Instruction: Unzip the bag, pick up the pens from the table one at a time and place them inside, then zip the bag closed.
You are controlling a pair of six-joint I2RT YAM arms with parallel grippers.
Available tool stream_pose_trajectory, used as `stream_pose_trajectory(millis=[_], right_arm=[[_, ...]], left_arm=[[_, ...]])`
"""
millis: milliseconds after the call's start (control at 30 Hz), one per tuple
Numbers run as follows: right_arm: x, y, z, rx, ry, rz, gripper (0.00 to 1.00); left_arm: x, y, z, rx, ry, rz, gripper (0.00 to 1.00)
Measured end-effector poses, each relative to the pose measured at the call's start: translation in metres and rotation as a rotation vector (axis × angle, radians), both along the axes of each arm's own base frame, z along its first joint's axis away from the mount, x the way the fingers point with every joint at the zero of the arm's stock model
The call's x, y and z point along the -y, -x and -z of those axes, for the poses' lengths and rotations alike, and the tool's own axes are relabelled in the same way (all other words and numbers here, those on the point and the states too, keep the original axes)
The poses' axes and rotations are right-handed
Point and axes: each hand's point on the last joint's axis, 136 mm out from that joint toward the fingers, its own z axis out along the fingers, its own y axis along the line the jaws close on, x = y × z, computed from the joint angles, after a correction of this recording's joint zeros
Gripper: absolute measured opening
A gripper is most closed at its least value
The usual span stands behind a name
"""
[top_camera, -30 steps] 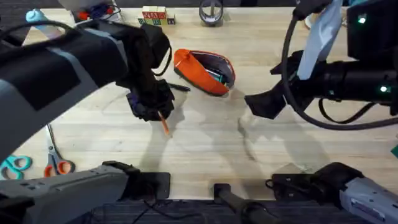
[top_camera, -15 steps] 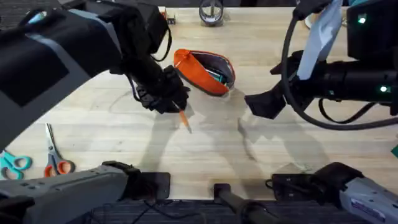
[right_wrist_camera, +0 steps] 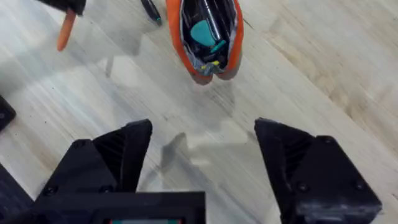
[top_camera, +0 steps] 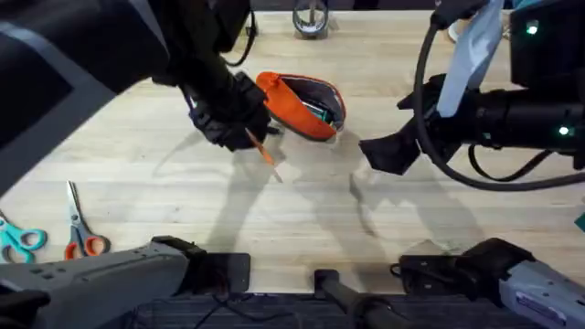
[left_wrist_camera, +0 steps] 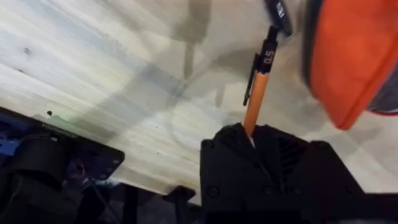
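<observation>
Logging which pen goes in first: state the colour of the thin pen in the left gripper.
Orange thin pen with black clip end, clearest in the left wrist view.

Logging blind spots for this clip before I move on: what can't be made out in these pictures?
- Black pen: overhead, hidden behind the left gripper; right wrist, cut off by the frame edge.
- Orange pen: its lower end is buried between the gripper's fingers in the left wrist view.
- Bag contents: overhead, too small to identify; right wrist, just teal and dark shapes.
- Zipper pull: not discernible.
</observation>
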Motion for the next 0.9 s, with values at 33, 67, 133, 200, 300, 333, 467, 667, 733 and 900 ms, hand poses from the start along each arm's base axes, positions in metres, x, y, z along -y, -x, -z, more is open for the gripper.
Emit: stream_pose_trajectory(millis=[33, 67, 133, 200, 300, 333, 467, 667, 733, 900], right_arm=[[0.000, 0.000, 0.000, 0.000, 0.000, 0.000, 0.997], [0.000, 0.000, 0.000, 0.000, 0.000, 0.000, 0.998], [0.000, 0.000, 0.000, 0.000, 0.000, 0.000, 0.998], [0.000, 0.000, 0.000, 0.000, 0.000, 0.000, 0.998], [0.000, 0.000, 0.000, 0.000, 0.000, 0.000, 0.998], [0.000, 0.000, 0.000, 0.000, 0.000, 0.000, 0.998], [0.000, 0.000, 0.000, 0.000, 0.000, 0.000, 0.998], [0.000, 0.000, 0.000, 0.000, 0.000, 0.000, 0.998], [0.000, 0.000, 0.000, 0.000, 0.000, 0.000, 0.998], [0.000, 0.000, 0.000, 0.000, 0.000, 0.000, 0.998]], left_arm=[[0.000, -0.003, -0.005, 0.017, -0.014, -0.009, 0.038], [0.000, -0.006, -0.009, 0.033, -0.023, -0.017, 0.038], [0.003, -0.012, -0.018, 0.063, -0.032, -0.031, 0.038], [0.005, -0.015, -0.023, 0.085, -0.037, -0.047, 0.038], [0.009, -0.020, -0.028, 0.114, -0.045, -0.068, 0.038], [0.010, -0.021, -0.029, 0.122, -0.046, -0.074, 0.039], [0.019, -0.029, -0.033, 0.166, -0.034, -0.089, 0.039], [0.041, -0.042, -0.040, 0.250, 0.002, -0.085, 0.039], [0.047, -0.044, -0.042, 0.270, 0.009, -0.086, 0.038], [0.059, -0.051, -0.048, 0.317, 0.034, -0.088, 0.038]])
